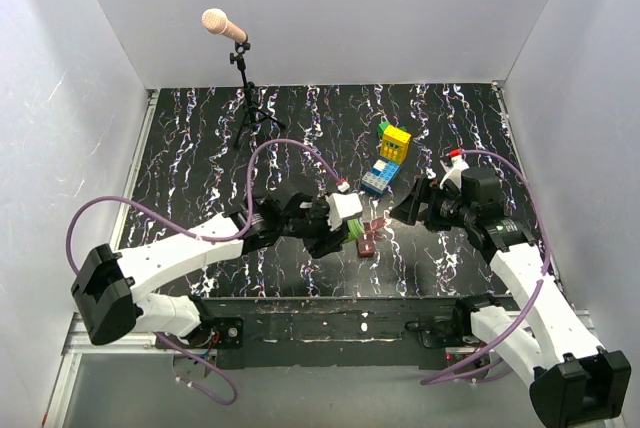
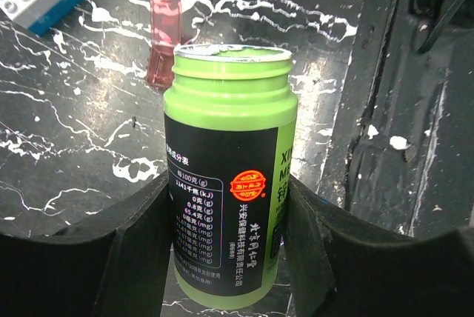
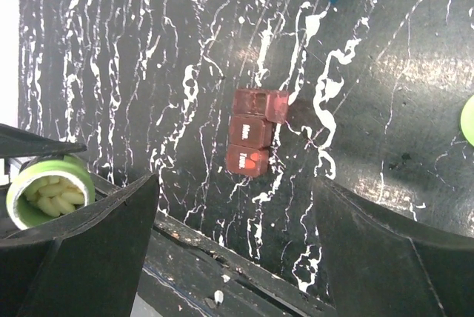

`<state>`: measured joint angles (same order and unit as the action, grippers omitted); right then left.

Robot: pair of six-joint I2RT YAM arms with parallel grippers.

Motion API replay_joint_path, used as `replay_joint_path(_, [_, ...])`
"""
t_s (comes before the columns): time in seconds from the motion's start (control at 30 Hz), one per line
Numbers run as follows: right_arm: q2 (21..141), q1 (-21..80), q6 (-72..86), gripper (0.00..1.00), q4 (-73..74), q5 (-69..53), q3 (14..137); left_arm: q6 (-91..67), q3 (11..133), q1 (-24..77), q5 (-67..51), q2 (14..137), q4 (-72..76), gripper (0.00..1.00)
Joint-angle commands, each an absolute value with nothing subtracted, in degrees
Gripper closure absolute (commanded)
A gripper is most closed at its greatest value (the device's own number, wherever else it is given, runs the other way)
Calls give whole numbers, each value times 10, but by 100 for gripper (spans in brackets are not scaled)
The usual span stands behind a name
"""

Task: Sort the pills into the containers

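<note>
My left gripper (image 2: 229,217) is shut on the green bottle (image 2: 229,176), gripping its black label low down; in the top view this gripper (image 1: 340,226) is at the table's middle front. The bottle has no cap, and the right wrist view shows pale pills inside it (image 3: 48,191). The dark red-brown box (image 3: 250,139) lies on the table just right of the bottle, one end flap (image 3: 276,106) open. It also shows in the top view (image 1: 369,238) and the left wrist view (image 2: 163,47). My right gripper (image 3: 233,258) is open and empty, above and to the right of the box (image 1: 415,205).
A yellow-and-blue toy brick stack (image 1: 388,158) stands behind the box. A microphone on a tripod (image 1: 243,78) stands at the back left. A green round piece (image 3: 468,118), perhaps the cap, shows at the right edge of the right wrist view. White walls enclose the black marbled table (image 1: 200,148).
</note>
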<state>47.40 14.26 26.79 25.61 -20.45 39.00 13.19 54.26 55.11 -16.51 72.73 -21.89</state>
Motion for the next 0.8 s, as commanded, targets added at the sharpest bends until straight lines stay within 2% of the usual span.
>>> replay_joint_path(0.0, [482,141,264,11,242,-195,383,166,571,541,-156,746,-205,100])
replay_joint_path(0.47, [554,138,279,10,218,-199,371,215,615,519,-158,843,-231,100])
replay_joint_path(0.77, [637,127,287,19,170,-255,368,256,650,507,-160,896,-257,100])
